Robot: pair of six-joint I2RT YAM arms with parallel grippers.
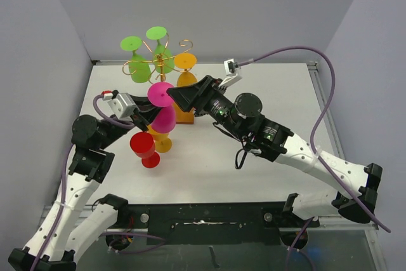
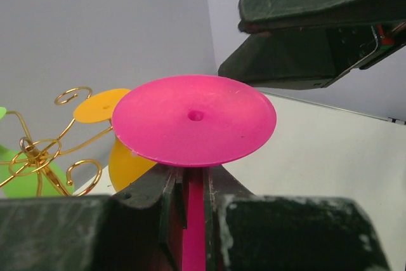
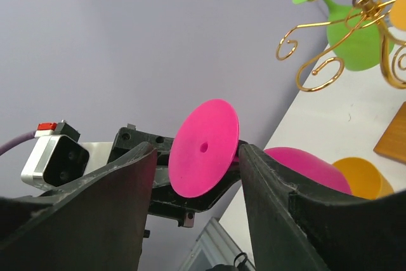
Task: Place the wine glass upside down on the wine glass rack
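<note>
left claw (image 2: pixel 193 196) clamps pink wine glass (image 2: pixel 193 118) by its stem.

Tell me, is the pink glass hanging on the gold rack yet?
No, the left tool grips the pink glass by its stem, apart from the rack.

The left arm (image 1: pixel 66 198) and the right arm (image 1: pixel 330 166) are both made of white tubes with fat round black joints, and each has a thin purple cable (image 1: pixel 298 47), a small silver camera box (image 1: pixel 120 103) near its tip, and big black wedge-shaped fingers (image 2: pixel 285 233) with a few pale scratches on them.
</note>
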